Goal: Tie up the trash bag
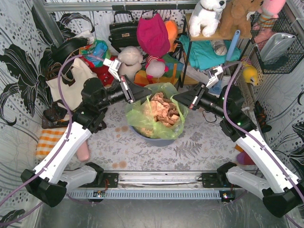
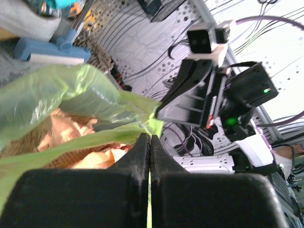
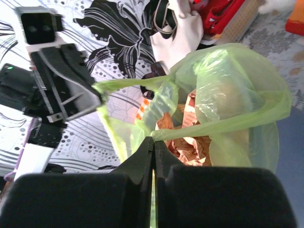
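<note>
While the left gripper (image 1: 143, 95) and right gripper (image 1: 177, 98) each clench a rim flap, the trash bag (image 1: 137, 116) sits open between them, seated in the bin (image 1: 156, 140) just below. Flaps grasped; crossing and knotting judged not yet done.

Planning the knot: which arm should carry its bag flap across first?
Left, narrowly. Both the left gripper and right gripper are shut on the trash bag, but the left one's flap looks drawn into a longer free strip, likely easier to cross over.
</note>
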### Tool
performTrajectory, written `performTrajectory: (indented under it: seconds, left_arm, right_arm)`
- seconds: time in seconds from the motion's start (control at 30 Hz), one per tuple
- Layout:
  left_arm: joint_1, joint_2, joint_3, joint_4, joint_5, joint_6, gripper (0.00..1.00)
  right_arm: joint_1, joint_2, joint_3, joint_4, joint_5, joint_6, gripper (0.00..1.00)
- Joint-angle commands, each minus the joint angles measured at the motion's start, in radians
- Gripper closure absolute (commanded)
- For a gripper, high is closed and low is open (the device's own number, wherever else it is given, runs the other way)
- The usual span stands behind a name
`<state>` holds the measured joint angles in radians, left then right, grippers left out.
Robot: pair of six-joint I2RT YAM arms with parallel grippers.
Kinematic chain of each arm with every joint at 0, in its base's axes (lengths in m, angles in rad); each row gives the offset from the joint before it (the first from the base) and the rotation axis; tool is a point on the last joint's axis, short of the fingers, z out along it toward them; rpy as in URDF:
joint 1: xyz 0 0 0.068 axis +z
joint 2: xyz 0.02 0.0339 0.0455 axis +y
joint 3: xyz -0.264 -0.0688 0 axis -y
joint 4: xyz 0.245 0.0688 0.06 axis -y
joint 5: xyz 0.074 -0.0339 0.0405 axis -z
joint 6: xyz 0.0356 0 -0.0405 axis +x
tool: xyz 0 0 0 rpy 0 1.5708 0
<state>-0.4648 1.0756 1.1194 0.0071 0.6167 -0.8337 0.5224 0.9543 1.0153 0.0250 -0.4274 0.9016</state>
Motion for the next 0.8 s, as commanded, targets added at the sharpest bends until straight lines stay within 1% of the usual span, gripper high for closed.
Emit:
performTrajectory:
  seconds: [0.0, 0.17, 0.33, 0.43, 0.63, 0.7, 0.77]
  left_arm:
    - [-0.008, 0.018, 0.119, 0.139, 0.001, -0.016, 1.00]
    - [-0.007, 0.083, 0.171, 0.133, -0.016, 0.010, 1.00]
    - [-0.008, 0.172, 0.204, 0.111, -0.048, 0.028, 1.00]
    - [-0.008, 0.230, 0.241, 0.114, -0.064, 0.056, 1.00]
    - [-0.008, 0.379, 0.389, 0.020, -0.105, 0.163, 1.00]
    - [-0.007, 0.415, 0.409, 0.004, -0.126, 0.214, 1.00]
    - [-0.007, 0.452, 0.420, 0.016, -0.112, 0.231, 1.00]
  right_arm:
    - [0.004, -0.011, 0.008, -0.018, 0.087, -0.028, 1.00]
    - [0.005, -0.022, -0.053, -0.029, 0.144, -0.023, 1.00]
    - [0.005, -0.042, -0.063, -0.071, 0.216, -0.046, 1.00]
    - [0.004, -0.039, -0.059, -0.076, 0.222, -0.051, 1.00]
    - [0.004, -0.036, -0.063, -0.066, 0.202, -0.052, 1.00]
    - [0.004, -0.041, -0.066, -0.069, 0.205, -0.053, 1.00]
    - [0.005, -0.048, -0.074, -0.069, 0.207, -0.053, 1.00]
